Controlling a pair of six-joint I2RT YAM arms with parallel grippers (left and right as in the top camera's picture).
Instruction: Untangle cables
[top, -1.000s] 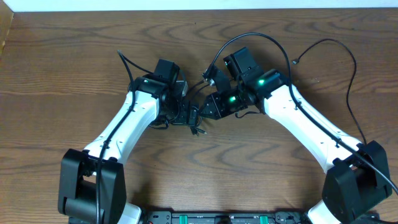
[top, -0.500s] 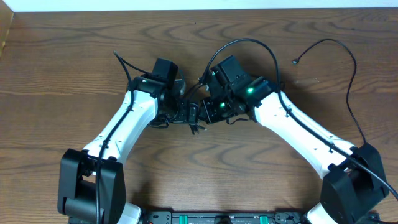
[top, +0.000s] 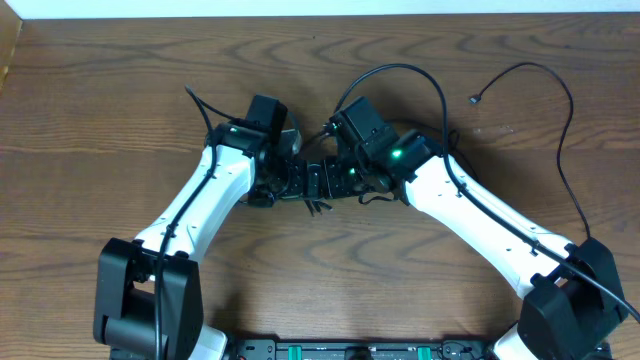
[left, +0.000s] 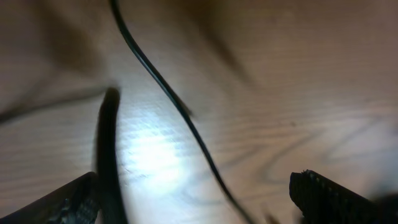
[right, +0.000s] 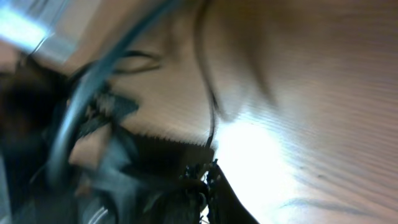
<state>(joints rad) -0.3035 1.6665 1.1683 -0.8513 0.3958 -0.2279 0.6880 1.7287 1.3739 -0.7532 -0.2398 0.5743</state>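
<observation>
While the cables (top: 312, 205) are held bundled up off the desk (top: 120, 80), the left gripper (left: 196, 190) stands spread at the bundle's left and the right gripper (top: 320, 180) is pressed together at its right.

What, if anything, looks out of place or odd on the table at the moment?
Nothing looks spilled or broken. The only mess is the cables, bunched in a tangle over the middle of the table, with one black loop arching out past the right arm.
</observation>
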